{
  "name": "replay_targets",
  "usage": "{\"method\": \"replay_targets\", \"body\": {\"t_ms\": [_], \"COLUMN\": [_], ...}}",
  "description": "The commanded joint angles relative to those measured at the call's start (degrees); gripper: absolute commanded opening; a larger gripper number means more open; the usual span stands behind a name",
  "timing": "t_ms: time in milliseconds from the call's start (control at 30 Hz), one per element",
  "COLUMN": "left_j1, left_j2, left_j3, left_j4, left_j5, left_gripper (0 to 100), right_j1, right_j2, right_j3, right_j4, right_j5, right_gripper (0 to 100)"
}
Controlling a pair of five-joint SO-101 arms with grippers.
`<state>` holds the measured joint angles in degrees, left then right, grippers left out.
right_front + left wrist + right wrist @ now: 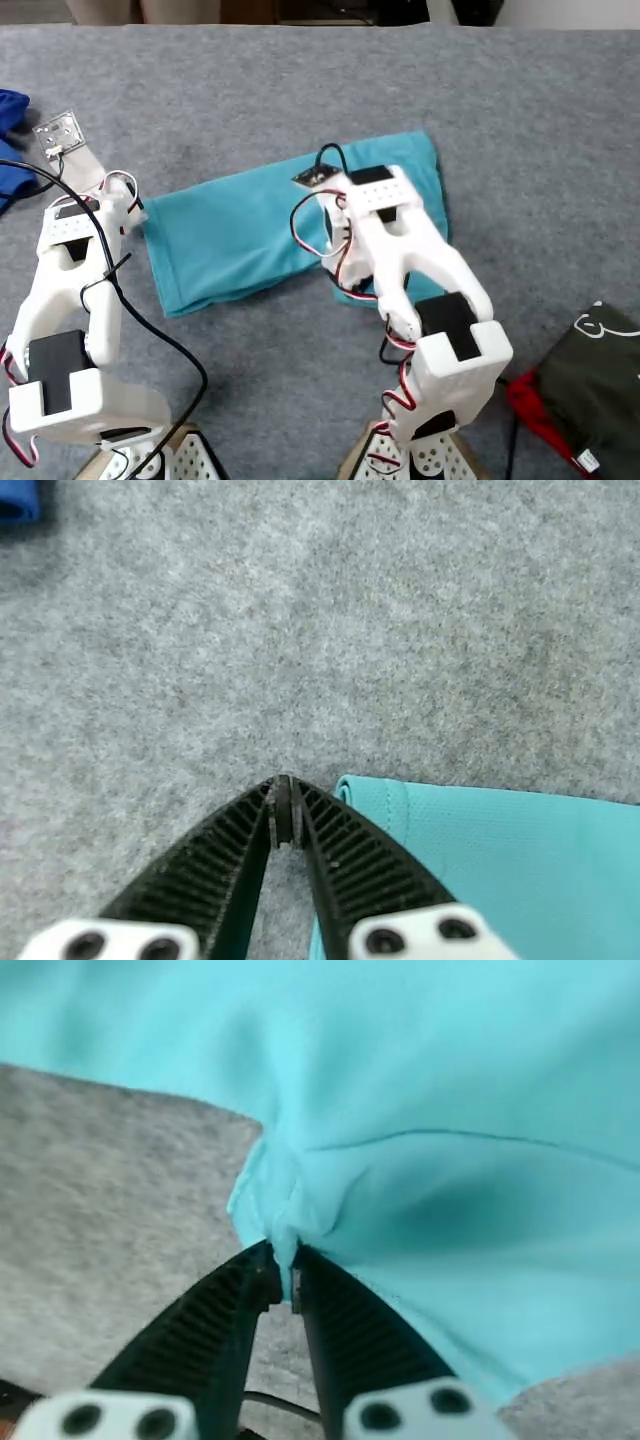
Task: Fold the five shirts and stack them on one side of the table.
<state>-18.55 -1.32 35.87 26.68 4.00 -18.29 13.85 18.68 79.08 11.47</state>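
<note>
Fabric of the teal shirt [240, 240] lies mid-table as a long band, already folded narrow, running from near left to far right across the grey table [520, 110]. My right hand [283, 1260] has its jaws closed tight on a bunched pinch of that cloth, close to an edge in the shirt's right half, and the material puckers up from the grip. My left hand [284, 810] is closed too, but on nothing. Its tips meet over bare table just beside the shirt's far left corner, and they touch no cloth that I can make out. I judge this to be the cross-fold of this shirt, with the lengthwise folds done and the stacking not yet begun. As I read it, the next move calls for my right hand to open and close again on the cloth while my left stays shut and still. Lifting with the right alone would likely drag the band askew. Further out, a blue shirt [10, 115] sits at the far left edge, and a dark shirt [590, 385] lies over a red one [527, 398] at the near right.
</note>
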Motion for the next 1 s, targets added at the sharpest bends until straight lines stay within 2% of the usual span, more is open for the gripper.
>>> {"method": "replay_targets", "body": {"t_ms": [0,200,433,667,733,900,967], "left_j1": [0.00,0.00,0.00,0.00,0.00,0.00,0.00], "left_j2": [-0.31,-0.31,-0.31,-0.31,-0.31,-0.31,-0.31], "left_j3": [-2.20,-2.20,-2.20,-2.20,-2.20,-2.20,-2.29], "left_j4": [-0.88,-0.88,-0.88,-0.88,-0.88,-0.88,-0.88], "left_j5": [0.18,0.18,0.18,0.18,0.18,0.18,0.18], "left_gripper": [2,2,2,2,2,2,2], "right_j1": [-0.31,-0.66,-5.93,-2.77,-0.40,1.45,1.36], "right_j2": [-0.13,-0.13,0.04,-0.04,-0.04,-0.13,-0.57], "right_j3": [-3.47,-7.43,-6.81,-3.74,-3.82,-4.00,-4.00], "right_j4": [1.93,5.27,5.63,4.66,4.66,4.92,5.19], "right_j5": [0.09,0.09,-0.35,0.09,0.26,3.16,3.96], "right_gripper": [0.5,0.5,0.5,1.1,5.9,27.2,29.7]}}
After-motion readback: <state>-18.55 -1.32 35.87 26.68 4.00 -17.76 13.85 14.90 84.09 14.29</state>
